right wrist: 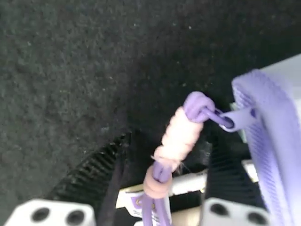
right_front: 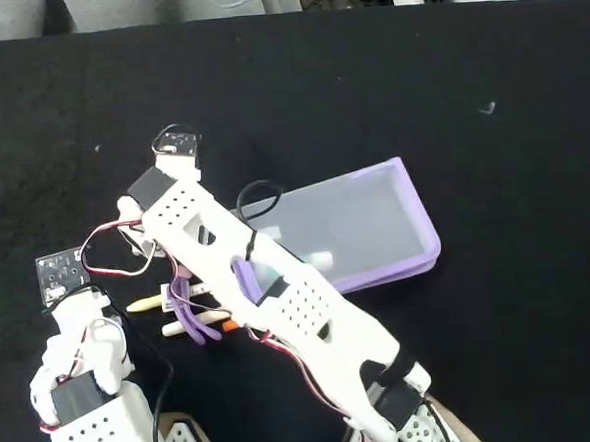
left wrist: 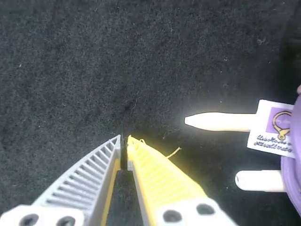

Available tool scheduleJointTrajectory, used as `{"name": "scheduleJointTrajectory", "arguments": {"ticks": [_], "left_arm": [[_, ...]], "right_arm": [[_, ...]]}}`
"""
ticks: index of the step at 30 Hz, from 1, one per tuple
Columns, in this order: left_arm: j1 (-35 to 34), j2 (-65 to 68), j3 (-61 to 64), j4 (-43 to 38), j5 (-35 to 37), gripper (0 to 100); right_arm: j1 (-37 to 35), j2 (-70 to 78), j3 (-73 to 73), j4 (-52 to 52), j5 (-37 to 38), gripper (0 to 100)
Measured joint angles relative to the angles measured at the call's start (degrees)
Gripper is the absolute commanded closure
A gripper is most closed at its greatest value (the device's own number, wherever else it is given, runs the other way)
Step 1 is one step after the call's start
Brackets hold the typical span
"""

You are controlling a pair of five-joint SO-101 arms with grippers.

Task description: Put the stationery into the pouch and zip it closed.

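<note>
Pouch [right_front: 365, 217]: a long, flat case with frosted translucent walls and lilac fabric edging, lying slantwise on the black table [right_front: 487, 89] near the middle; a small pale item shows through its wall near the end crossed by the right arm; whether the zip is open cannot be told. Zip pull [right wrist: 181, 132]: a knotted cord in purple and pale pink, tied to the slider tab at the lilac edge of the pouch [right wrist: 263, 122]. Right arm's fingers [right wrist: 94, 165]: black, spread apart, one on each side of the cord, not clenched on it. Cream pens [right_front: 150, 304]: two, lying side by side on the table outside the pouch, just off that same end and partly under the right arm; a white and purple tag lies over the upper pen. Left arm's fingers [left wrist: 150, 165]: one grey, one yellow, pressed together at the tips with nothing between them, low over bare table near the pen tips.
</note>
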Motion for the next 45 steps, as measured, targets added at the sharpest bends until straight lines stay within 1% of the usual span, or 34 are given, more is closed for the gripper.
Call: {"name": "scheduleJointTrajectory", "arguments": {"ticks": [4, 10, 15, 20, 23, 28, 32, 40, 45], "left_arm": [[-0.1, 0.0, 0.0, 0.0, 0.0, 97], [-0.1, 0.0, 0.0, 0.0, 0.0, 97], [-0.1, 0.0, 0.0, 0.0, 0.0, 97], [-0.1, 0.0, 0.0, 0.0, 0.0, 97], [-0.1, 0.0, 0.0, 0.0, 0.0, 97], [-0.1, 0.0, 0.0, 0.0, 0.0, 97], [-0.1, 0.0, 0.0, 0.0, 0.0, 97], [-0.1, 0.0, 0.0, 0.0, 0.0, 97], [-0.1, 0.0, 0.0, 0.0, 0.0, 97]], "right_arm": [[0.9, 3.3, -3.5, 0.4, 0.0, 89.4], [2.2, 6.1, -9.2, 2.9, 0.2, 97.9], [2.1, 6.7, -15.5, 3.6, 6.7, 98.8], [2.3, 6.8, -17.1, 3.6, 12.4, 98.8], [2.3, 6.8, -17.6, 3.7, 17.8, 98.8], [2.3, 6.2, -20.0, 3.8, 30.6, 98.8], [2.4, 1.1, -19.4, 3.8, 40.6, 98.8], [7.5, -16.7, -8.3, 3.8, 54.4, 98.7], [8.2, -31.6, 4.6, 3.8, 64.5, 98.7]]}}
